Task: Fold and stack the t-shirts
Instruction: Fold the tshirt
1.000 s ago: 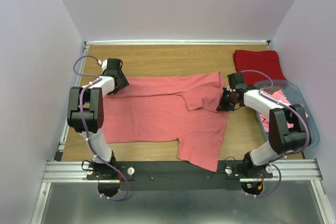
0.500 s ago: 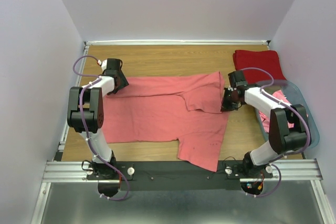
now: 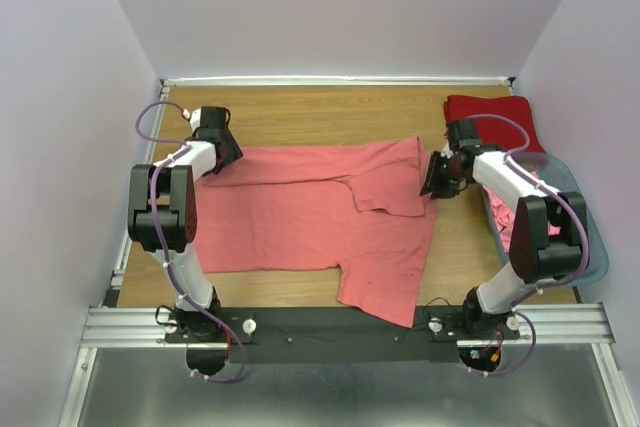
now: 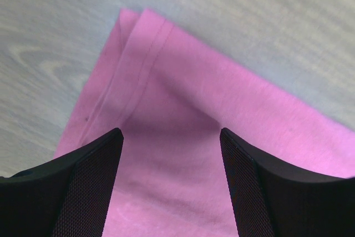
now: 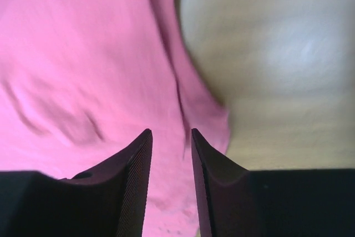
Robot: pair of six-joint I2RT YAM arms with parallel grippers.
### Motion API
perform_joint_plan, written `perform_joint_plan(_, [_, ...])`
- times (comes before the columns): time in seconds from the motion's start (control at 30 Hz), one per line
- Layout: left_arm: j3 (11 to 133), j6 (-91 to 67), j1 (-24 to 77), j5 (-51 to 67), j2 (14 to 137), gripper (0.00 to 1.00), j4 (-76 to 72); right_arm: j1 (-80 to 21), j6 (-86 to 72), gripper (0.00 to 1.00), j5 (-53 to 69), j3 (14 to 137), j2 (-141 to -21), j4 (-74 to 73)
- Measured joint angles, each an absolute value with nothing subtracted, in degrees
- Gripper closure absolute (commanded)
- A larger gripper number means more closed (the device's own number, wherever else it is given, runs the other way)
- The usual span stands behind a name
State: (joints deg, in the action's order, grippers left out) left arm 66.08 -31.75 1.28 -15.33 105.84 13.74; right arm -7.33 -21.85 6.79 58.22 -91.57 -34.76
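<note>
Red t-shirt (image 3: 490, 119) folded beyond the pink t-shirt's (image 3: 320, 217) far-right corner, the pink one barely begun — left gripper (image 4: 171, 134) gapes over its far-left corner, right gripper (image 5: 171, 134), slightly parted, holds nothing at its right edge.

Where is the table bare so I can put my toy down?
The far strip of the table is bare, between the pink t-shirt and the back wall, left of the red t-shirt. A smaller bare patch sits between the pink t-shirt and the basket. The middle is crowded with cloth.
</note>
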Motion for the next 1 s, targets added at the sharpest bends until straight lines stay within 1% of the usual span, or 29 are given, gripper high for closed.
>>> perform_joint_plan(0.13, [69.36,-31.77,0.80,-15.33,107.04,0.21,14.28,-3.03,-22.06,0.58,8.54,65.36,-95.11,-33.93])
perform_joint_plan(0.3, [73.54,-31.79,0.60,-15.09,109.67,0.21,14.90,1.43,-27.09,0.59,10.98,75.11,-102.96,-26.46])
perform_joint_plan(0.4, [75.64,-31.86,0.60,-14.55,111.85,0.23,15.16,2.46,-30.33,0.59,12.05,78.52,-107.48,-22.68])
perform_joint_plan(0.6, [76.62,-32.18,0.60,-14.00,114.34,0.24,15.84,2.70,-36.25,0.59,16.23,86.85,-119.26,-15.25])
perform_joint_plan(0.73, [77.01,-32.53,-0.19,-13.06,114.52,0.25,15.92,2.61,-38.63,0.60,19.51,88.07,-122.23,-12.95])
perform_joint_plan(0.87, [77.25,-32.77,-0.93,-12.75,114.76,0.27,15.88,2.61,-40.18,0.67,22.02,88.07,-123.76,-11.57])
perform_joint_plan(1.0, [77.34,-32.86,-1.41,-12.43,114.87,0.27,15.77,2.61,-40.77,0.67,23.20,87.57,-123.76,-10.20])
